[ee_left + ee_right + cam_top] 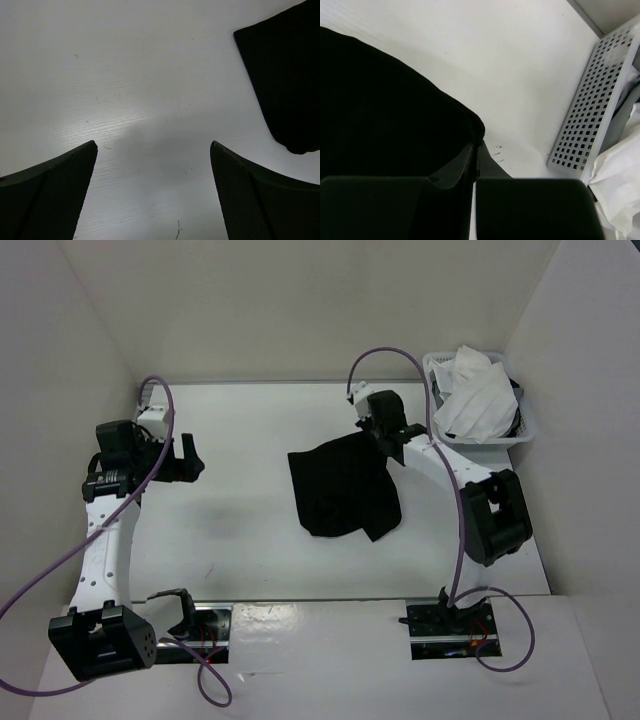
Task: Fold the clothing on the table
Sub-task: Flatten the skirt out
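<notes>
The black clothing (343, 488) lies mostly flat right of the middle of the white table (240, 540). My right gripper (375, 435) is at its far right corner, shut on the fabric's edge; in the right wrist view its fingers (465, 162) meet on the clothing (385, 115) at the cloth's corner. My left gripper (190, 455) hovers over bare table at the far left, open, well apart from the garment. In the left wrist view its fingers (65, 190) stand wide with nothing between them, and the clothing (287, 75) shows at the upper right.
A white plastic basket (440, 375) holding white cloth (472, 400) stands at the far right corner, close behind my right arm; its perforated wall (590, 115) shows in the right wrist view. White walls enclose the table on three sides. A metal rail (320, 605) runs along the near edge.
</notes>
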`<act>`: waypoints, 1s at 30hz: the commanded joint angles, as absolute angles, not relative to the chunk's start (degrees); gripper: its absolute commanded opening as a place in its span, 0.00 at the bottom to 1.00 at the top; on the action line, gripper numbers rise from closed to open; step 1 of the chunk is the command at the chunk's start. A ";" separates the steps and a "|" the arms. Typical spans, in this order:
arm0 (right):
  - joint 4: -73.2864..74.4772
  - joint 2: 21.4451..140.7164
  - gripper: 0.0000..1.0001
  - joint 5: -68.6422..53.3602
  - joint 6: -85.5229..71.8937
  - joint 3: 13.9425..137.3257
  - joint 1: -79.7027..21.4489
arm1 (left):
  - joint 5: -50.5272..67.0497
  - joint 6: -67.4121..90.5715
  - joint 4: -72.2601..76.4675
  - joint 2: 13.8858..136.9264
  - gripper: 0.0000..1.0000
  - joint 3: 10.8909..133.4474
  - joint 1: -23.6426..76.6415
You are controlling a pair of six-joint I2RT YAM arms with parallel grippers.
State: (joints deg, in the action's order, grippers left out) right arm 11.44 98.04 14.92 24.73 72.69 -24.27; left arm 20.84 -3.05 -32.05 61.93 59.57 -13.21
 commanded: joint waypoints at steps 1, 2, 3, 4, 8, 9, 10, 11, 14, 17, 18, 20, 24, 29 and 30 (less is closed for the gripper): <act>7.56 100.28 0.00 15.82 23.99 75.15 -22.60 | 23.03 -4.31 -31.03 61.35 0.99 59.33 -13.54; 7.56 101.07 0.00 16.34 23.99 75.15 -21.98 | 23.03 -4.31 -31.03 61.35 0.99 59.33 -13.54; 6.95 101.07 0.00 16.35 23.99 75.15 -21.97 | 23.03 -4.31 -31.03 61.35 0.99 59.33 -13.54; 6.42 101.77 0.00 16.96 23.99 75.15 -21.97 | 23.03 -4.31 -31.03 61.35 0.99 59.33 -13.54; 5.80 105.37 0.12 21.08 23.99 75.15 -20.92 | 24.34 -4.83 -31.03 61.35 0.99 59.33 -13.54; 5.80 106.16 0.20 22.31 23.99 75.84 -20.40 | 24.35 -4.83 -31.03 61.87 0.99 59.33 -13.54; 5.80 106.78 0.24 23.37 23.39 75.85 -20.39 | 24.87 -5.53 -31.03 61.87 0.99 59.33 -13.54; 6.67 107.40 0.28 23.99 23.38 76.55 -19.78 | 24.87 -5.54 -31.03 62.40 0.99 59.33 -12.40; 7.99 107.32 0.37 23.39 21.98 77.17 -18.29 | 20.07 -5.54 -30.50 65.90 0.99 59.33 -4.26; 8.00 104.34 0.47 21.54 21.97 75.42 -17.75 | 14.61 -4.84 -30.50 76.07 0.99 63.17 2.18; 8.52 103.46 0.50 21.53 21.97 74.89 -17.75 | 14.59 -4.22 -30.50 78.20 0.99 64.32 5.24; 9.40 101.52 0.56 19.96 21.36 74.36 -17.75 | 14.59 -3.44 -29.19 83.72 0.98 66.52 7.46; 11.77 100.02 0.58 19.25 20.31 74.36 -17.75 | 15.21 -0.97 -27.25 93.41 0.91 73.02 10.46; 13.10 96.94 0.58 16.97 19.78 72.34 -17.75 | 18.46 3.86 -23.13 103.34 0.81 79.71 11.69; 13.10 96.07 0.58 16.96 19.78 72.33 -17.75 | 19.15 4.39 -22.51 104.14 0.79 79.72 12.21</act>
State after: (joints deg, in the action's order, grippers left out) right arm 12.27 100.22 18.37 21.21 73.28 -17.47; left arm 16.71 0.84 -26.74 102.00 77.06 11.51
